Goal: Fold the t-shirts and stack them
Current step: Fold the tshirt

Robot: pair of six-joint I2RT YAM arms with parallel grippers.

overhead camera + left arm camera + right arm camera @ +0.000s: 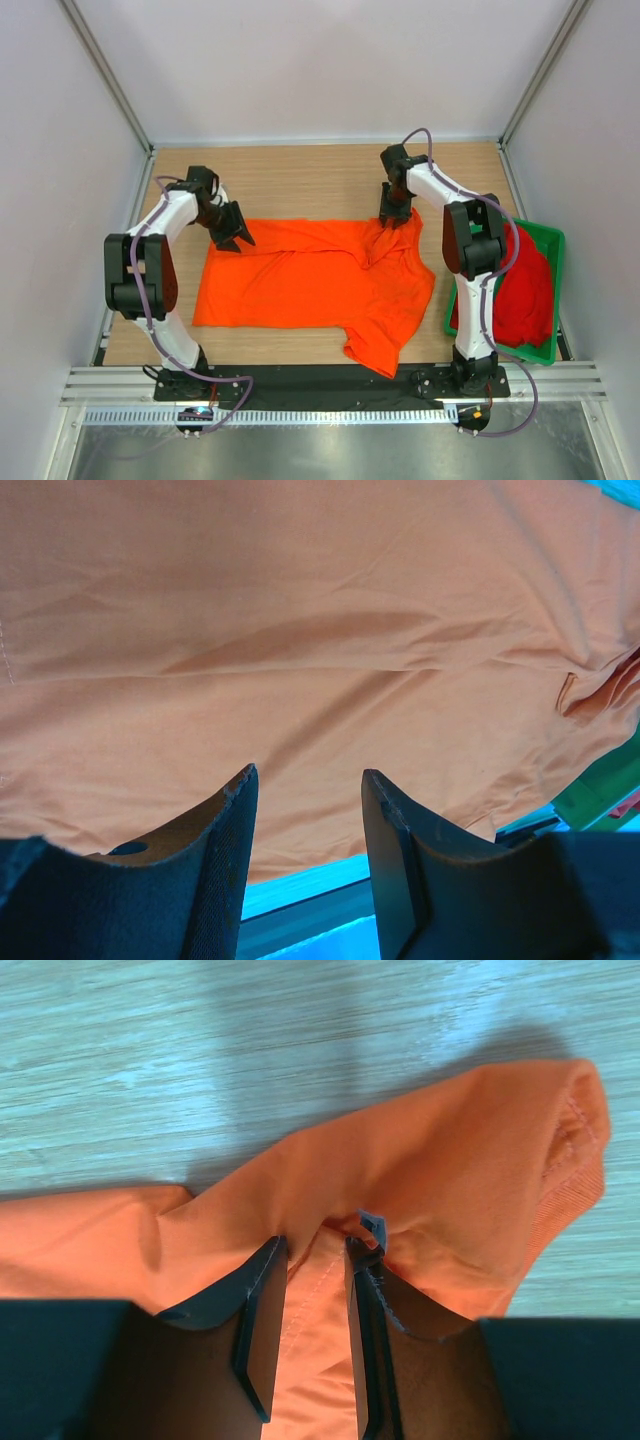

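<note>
Cloth decides the placement here: the orange t-shirt [310, 285] lies spread and mostly flat across the middle of the wooden bench [300, 175]. Its long far edge runs between the two arms, which I judge is so that both can take that edge and carry it over in one fold. The right claw [394, 217] is down at the far right corner, part open around a bunched ridge of the orange fabric just beside a sleeve [565, 1150]; its wrist view shows cloth lying loose in the narrow gap. The left claw [236, 234] sits at the far left corner with its fingers [225, 830] apart and no cloth seen between them. The shirt lies just beyond the tips, so that grip looks not yet made. The red t-shirt [528, 290] lies crumpled in the green tray [548, 240] at the right edge, apart from the work, presumably the next one to fold. Neither shirt shows a print, brand or readable label, and no writing is legible anywhere.
</note>
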